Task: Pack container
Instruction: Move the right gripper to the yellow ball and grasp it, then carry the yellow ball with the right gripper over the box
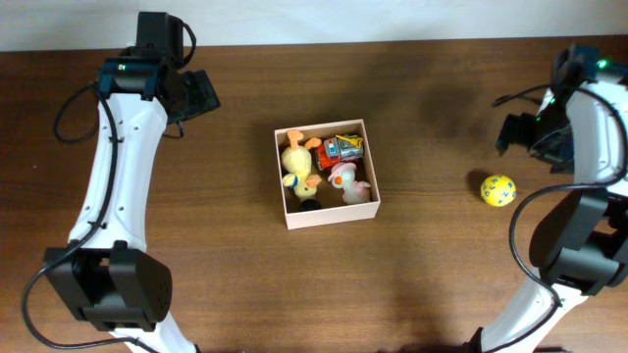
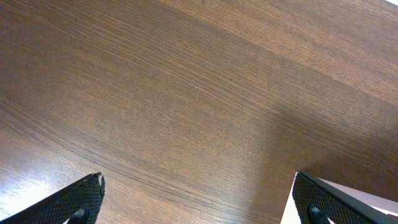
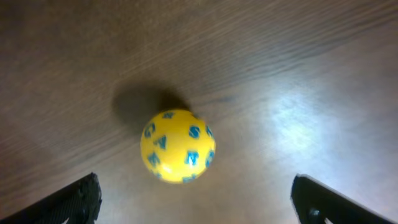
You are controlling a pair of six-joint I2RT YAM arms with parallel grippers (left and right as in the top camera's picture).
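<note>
The container (image 1: pixel 330 218) is a square cream-walled box at the table's middle. It holds a yellow duck toy (image 1: pixel 297 162), a red and orange toy car (image 1: pixel 342 149) and a pink and white toy (image 1: pixel 350 184). A yellow ball with blue letters (image 1: pixel 497 190) lies on the table at the right, apart from the box. In the right wrist view the ball (image 3: pixel 178 146) sits just ahead of my open right gripper (image 3: pixel 196 194), between the finger lines, untouched. My right gripper (image 1: pixel 525 132) hovers up-right of the ball. My left gripper (image 1: pixel 201 93) is open and empty over bare wood (image 2: pixel 198 186).
The dark wooden table (image 1: pixel 216 255) spans the whole view. A cream-white edge (image 2: pixel 289 208) shows at the lower right of the left wrist view, beside the right finger. Black cables hang off both arms near the table's far corners.
</note>
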